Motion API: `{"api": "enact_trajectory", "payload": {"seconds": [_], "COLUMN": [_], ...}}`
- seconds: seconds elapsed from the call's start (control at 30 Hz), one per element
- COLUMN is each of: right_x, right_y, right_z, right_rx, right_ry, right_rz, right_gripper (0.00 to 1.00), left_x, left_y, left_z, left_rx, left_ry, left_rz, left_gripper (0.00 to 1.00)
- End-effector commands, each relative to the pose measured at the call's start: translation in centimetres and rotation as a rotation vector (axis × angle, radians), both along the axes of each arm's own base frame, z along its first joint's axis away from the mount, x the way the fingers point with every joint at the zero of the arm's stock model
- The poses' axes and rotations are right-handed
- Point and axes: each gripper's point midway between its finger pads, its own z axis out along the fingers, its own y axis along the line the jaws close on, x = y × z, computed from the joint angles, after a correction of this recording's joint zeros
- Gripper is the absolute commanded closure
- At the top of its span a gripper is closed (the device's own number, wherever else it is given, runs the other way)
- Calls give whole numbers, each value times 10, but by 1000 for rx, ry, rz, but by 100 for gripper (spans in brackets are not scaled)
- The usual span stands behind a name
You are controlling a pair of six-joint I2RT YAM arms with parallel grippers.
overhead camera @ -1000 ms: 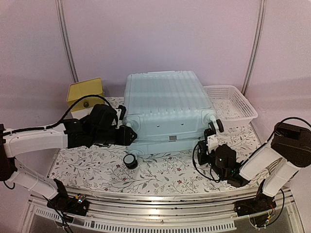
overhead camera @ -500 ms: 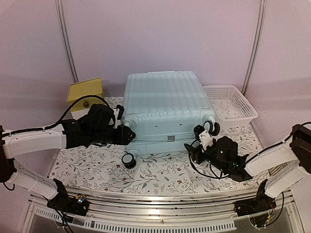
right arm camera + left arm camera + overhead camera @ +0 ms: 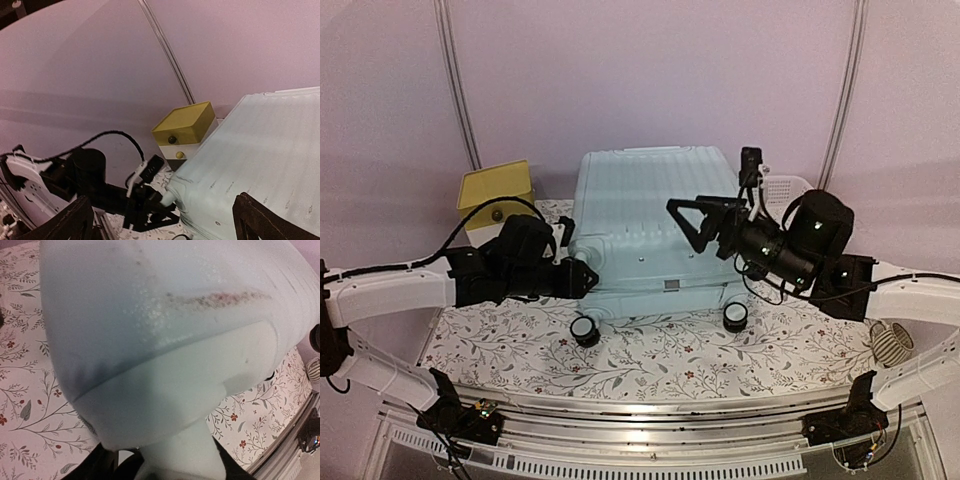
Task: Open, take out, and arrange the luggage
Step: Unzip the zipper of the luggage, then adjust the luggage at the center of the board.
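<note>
From above, the luggage (image 3: 655, 215) lies flat in the middle of the bench (image 3: 650, 365), shut, close to the back wall. A yellow box (image 3: 496, 190) sits just beside it on the left. A white basket (image 3: 790, 188) sits on the right, partly hidden by the right arm (image 3: 820, 250). Two wheels (image 3: 586, 331) poke out at the near edge. The left fingers (image 3: 582, 279) touch the near left corner of the luggage. The right fingers (image 3: 710, 204) hang in the air over its right side, spread wide, with nothing between them.

The left wrist view is so close that the luggage corner fills almost all of it. Only here can you see a rough scratch (image 3: 215, 297) across the shell. A pale part of the luggage runs down to the bottom edge between dark shapes. The fingers are too hidden, so I cannot tell how wide they are or if they pinch anything. Flowery bench cloth shows on both sides.

The right wrist view shows its two black fingers in the bottom corners, far apart and holding nothing. The ribbed top of the luggage is on the right. Past its corner stands the yellow box, with two small knobs (image 3: 171, 139) on its front. The left arm (image 3: 85, 175) reaches in to the luggage corner, with a black cable (image 3: 107, 136) looping over it.
</note>
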Motion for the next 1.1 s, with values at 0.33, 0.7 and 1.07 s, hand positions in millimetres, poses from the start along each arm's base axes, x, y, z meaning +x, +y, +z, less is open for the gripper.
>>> {"api": "enact_trajectory", "payload": {"seconds": [0.33, 0.7, 1.07], "right_x": [-5, -13, -27], "right_y": [-42, -72, -79], "right_z": [161, 171, 164], "right_rx": [527, 605, 544], "right_ry": [172, 105, 21], "right_rz": [17, 25, 44], "right_gripper": [1, 1, 1], "left_x": [23, 23, 19], "left_y": [31, 39, 36], "left_z": [32, 40, 39], "left_rx": [-5, -11, -37], "left_ry": [-115, -136, -135], "left_rz": [123, 151, 129], "left_gripper": [46, 46, 46]}}
